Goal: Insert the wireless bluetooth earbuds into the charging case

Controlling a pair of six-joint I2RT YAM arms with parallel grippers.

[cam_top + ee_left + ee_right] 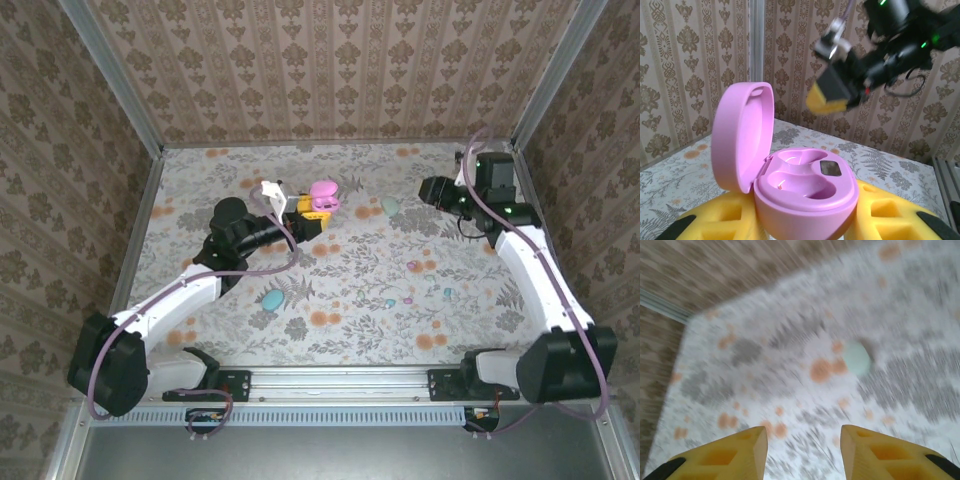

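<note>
The pink charging case (807,187) stands open with its lid tilted up to the left, and both wells are empty. My left gripper (805,222) is shut on its base, a yellow finger (890,215) on each side. From above, the case (322,195) is at mid-table, held by the left gripper (310,215). Several tiny earbuds lie loose on the cloth at right of centre, among them a pink one (412,266) and a bluish one (447,293). My right gripper (430,190) hovers at the far right, and its jaws (802,450) are open with nothing between them.
A mint case (390,206) lies closed between the two grippers, showing as the mint case (856,357) below the right gripper. A blue case (272,298) rests near the left arm. Patterned walls enclose the table on three sides.
</note>
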